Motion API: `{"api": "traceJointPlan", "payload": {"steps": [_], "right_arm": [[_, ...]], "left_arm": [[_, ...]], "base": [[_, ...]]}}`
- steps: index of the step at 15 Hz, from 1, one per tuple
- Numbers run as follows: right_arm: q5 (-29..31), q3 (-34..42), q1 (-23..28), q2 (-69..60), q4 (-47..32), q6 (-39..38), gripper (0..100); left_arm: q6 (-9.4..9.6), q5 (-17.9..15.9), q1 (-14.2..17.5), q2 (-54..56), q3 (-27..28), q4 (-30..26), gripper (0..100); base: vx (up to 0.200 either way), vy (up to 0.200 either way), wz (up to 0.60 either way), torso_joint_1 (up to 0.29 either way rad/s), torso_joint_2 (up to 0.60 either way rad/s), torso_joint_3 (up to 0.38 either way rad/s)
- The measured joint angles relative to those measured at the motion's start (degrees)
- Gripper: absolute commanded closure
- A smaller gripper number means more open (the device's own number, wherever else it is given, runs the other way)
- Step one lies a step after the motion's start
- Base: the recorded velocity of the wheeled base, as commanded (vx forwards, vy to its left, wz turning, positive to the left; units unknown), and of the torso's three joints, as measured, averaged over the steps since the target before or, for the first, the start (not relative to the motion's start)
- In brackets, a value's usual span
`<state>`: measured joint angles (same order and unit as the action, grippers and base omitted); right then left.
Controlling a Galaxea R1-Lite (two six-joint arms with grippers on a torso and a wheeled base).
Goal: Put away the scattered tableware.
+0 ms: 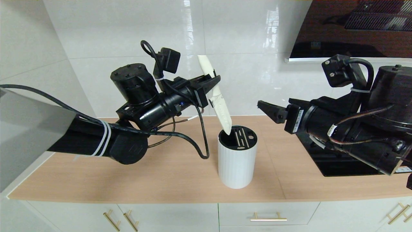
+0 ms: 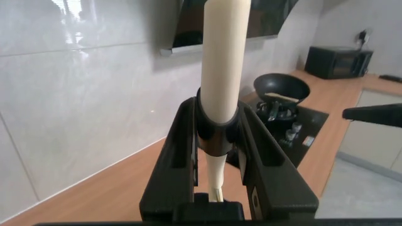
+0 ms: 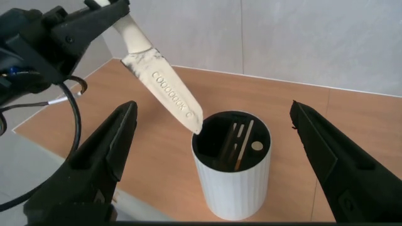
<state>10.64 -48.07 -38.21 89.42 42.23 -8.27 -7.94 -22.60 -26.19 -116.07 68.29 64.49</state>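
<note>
A cream ceramic knife (image 1: 216,96) hangs blade down, its tip just at the rim of the white ribbed utensil holder (image 1: 237,161) on the wooden counter. My left gripper (image 1: 210,82) is shut on the knife's handle (image 2: 223,75), above and left of the holder. The holder (image 3: 232,182) has a black slotted insert and an open compartment under the knife (image 3: 166,88) tip. My right gripper (image 1: 267,109) hovers to the right of the holder, open and holding nothing, with its fingers (image 3: 107,157) spread wide.
A black cooktop (image 1: 338,161) is set into the counter (image 1: 161,174) at the right, under a dark range hood (image 1: 354,29). A frying pan (image 2: 281,88) sits on it, with a microwave (image 2: 339,61) beyond. A tiled wall runs behind.
</note>
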Motion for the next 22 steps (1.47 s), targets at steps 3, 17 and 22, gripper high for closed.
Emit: {"api": "traceJointPlan", "payload": {"steps": [3,17,22], "right_arm": [[0.0,0.0,0.0,0.1,0.0,0.0,0],[0.0,0.1,0.0,0.2,0.0,0.0,0],[0.0,0.1,0.0,0.2,0.1,0.0,0]], "left_arm": [[2.33,0.1,-0.4,-1.5,0.0,0.0,100],[5.40,0.6,-3.0,-5.2,2.2,-0.3,100],[6.19,0.6,-2.4,-5.2,2.0,-3.1,100]], "base": [[0.000,0.000,0.00,0.000,0.00,0.000],[0.000,0.000,0.00,0.000,0.00,0.000],[0.000,0.000,0.00,0.000,0.00,0.000]]}}
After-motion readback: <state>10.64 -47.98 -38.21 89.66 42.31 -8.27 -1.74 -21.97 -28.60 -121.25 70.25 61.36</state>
